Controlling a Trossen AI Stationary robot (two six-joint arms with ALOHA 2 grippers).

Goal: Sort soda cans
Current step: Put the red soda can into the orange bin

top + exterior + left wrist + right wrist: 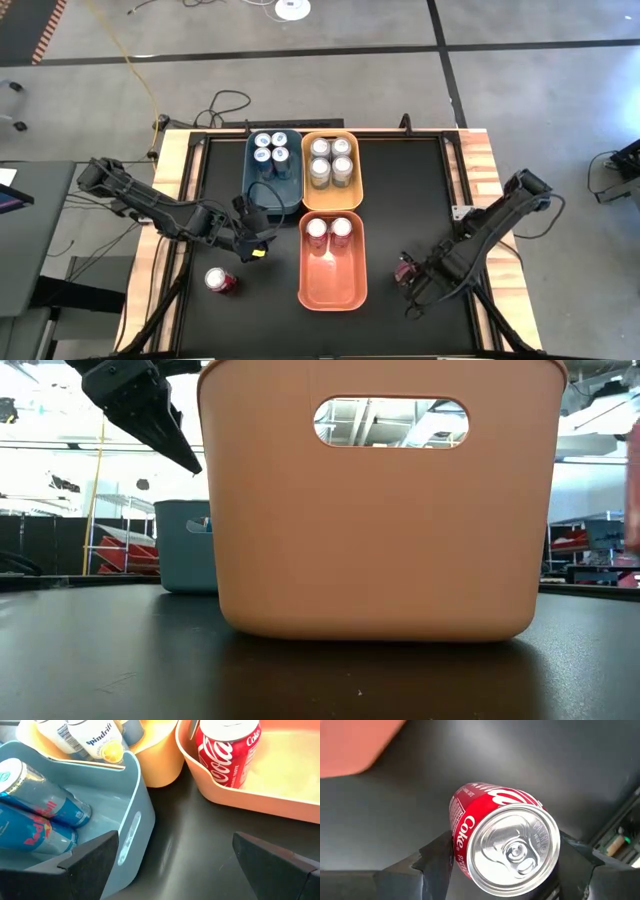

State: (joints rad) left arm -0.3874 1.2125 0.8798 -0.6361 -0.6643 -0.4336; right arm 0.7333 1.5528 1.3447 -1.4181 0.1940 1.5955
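Note:
Four dark blue soda cans stand in the teal bin (273, 165) and four silver ones in the yellow-orange bin (332, 168). Two red cans (329, 230) stand at the far end of the orange bin (332, 275). Another red can (221, 281) lies loose on the black table at the near left. My left gripper (175, 855) hovers open over the table between the teal and orange bins, touching nothing. My right gripper (505, 860), right of the orange bin, is shut on a red can (485, 815). My right gripper pinches the red can between its two fingers, one finger (437, 857) on each side of the side wall (457, 837) just below the silver top. The fingers come from above, pointing down. The can is tilted, top toward the wrist, and its red edge (633, 505) shows above table level.
The three bins stand close together in the table's middle. The mat has bare room on its right half (410, 190) and in front of the orange bin. Wooden table edges (180, 150) and cables lie beyond the mat.

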